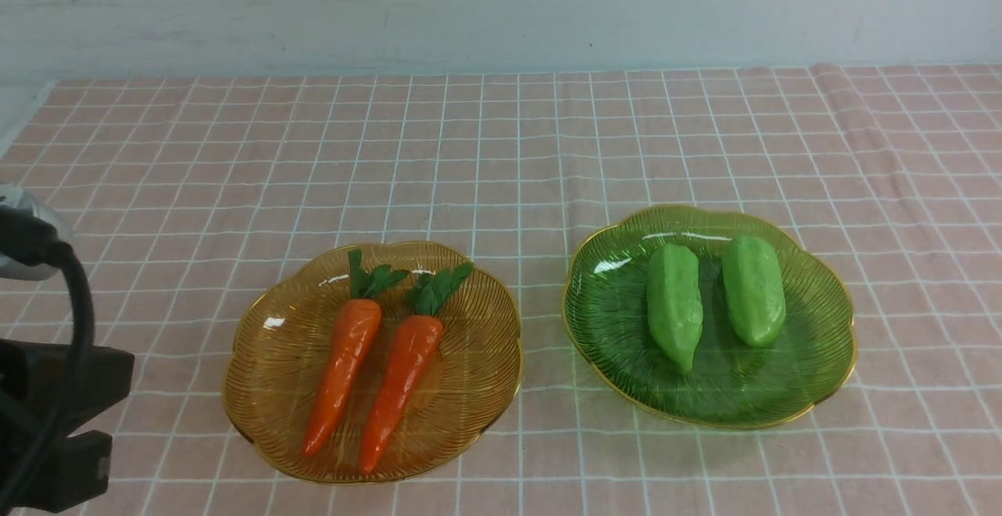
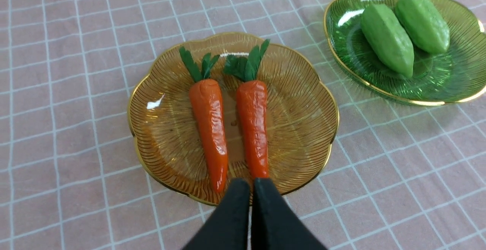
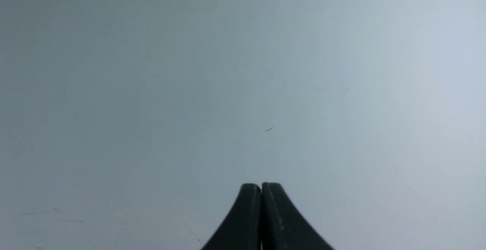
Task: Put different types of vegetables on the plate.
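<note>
Looks like a robot test bench dressed up as a dining table, not a real kitchen. Shows in a pink cloth (image 1: 501, 148) with a white grid, wrinkled at far right, spread before a bare pale wall (image 1: 501, 7). Shows too in glossy toy carrots (image 1: 344, 359) on an amber glass plate (image 1: 270, 375) at near left, and toy gourds (image 1: 675, 304) on a green glass plate (image 1: 814, 320) to the right. Adds a dark robot arm (image 1: 86, 375) and black cable (image 1: 82, 320) at the near left edge.
</note>
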Action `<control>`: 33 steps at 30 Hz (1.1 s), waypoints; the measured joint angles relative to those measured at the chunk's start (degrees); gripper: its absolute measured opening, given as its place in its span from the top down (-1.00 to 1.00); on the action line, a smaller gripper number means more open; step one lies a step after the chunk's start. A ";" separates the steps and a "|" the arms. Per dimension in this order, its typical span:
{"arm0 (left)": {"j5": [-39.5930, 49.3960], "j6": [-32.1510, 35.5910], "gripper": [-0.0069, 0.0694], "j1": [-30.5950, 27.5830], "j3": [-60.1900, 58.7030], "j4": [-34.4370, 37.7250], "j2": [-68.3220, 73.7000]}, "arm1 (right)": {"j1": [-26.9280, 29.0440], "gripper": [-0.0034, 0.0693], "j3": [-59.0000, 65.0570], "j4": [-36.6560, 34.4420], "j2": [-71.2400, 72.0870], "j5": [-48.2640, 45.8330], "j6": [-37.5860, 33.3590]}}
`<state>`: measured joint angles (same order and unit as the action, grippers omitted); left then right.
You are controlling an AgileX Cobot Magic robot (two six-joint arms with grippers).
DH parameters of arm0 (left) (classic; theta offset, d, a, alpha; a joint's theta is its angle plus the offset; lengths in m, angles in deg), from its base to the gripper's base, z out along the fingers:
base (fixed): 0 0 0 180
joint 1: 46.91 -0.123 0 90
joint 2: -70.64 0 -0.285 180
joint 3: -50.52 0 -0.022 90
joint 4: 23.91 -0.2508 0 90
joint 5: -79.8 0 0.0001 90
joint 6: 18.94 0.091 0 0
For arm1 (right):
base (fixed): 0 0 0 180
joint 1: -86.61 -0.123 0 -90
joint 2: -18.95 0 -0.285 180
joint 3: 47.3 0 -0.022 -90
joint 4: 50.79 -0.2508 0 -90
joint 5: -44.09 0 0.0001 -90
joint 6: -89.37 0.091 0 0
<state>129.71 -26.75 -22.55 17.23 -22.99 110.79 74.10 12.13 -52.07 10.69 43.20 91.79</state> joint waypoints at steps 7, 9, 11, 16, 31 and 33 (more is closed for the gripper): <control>-4.90 0.29 0.83 0.00 -8.94 -0.92 -10.60 | 0.00 0.95 0.74 0.00 1.05 -0.35 0.00; -5.54 0.18 0.83 0.00 -11.10 -0.92 -14.34 | 0.05 0.95 0.86 0.00 1.05 -0.53 0.00; -5.54 0.18 0.83 0.00 -11.63 -0.92 -16.12 | 0.05 0.95 0.86 0.00 1.05 -0.53 0.00; -5.54 0.18 0.83 0.00 -11.84 -0.92 -19.20 | 0.05 0.95 0.86 0.00 1.05 -0.64 0.00; -5.37 0.18 0.83 0.00 -11.88 -0.92 -20.03 | 0.10 0.95 0.86 0.00 1.05 -0.88 0.00; -5.37 0.18 0.83 0.00 -11.88 -0.92 -20.03 | 0.10 0.95 0.86 0.00 1.05 -0.88 0.00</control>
<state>124.33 -26.56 -22.55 5.35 -23.91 90.76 74.20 12.99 -52.07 11.74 42.32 91.79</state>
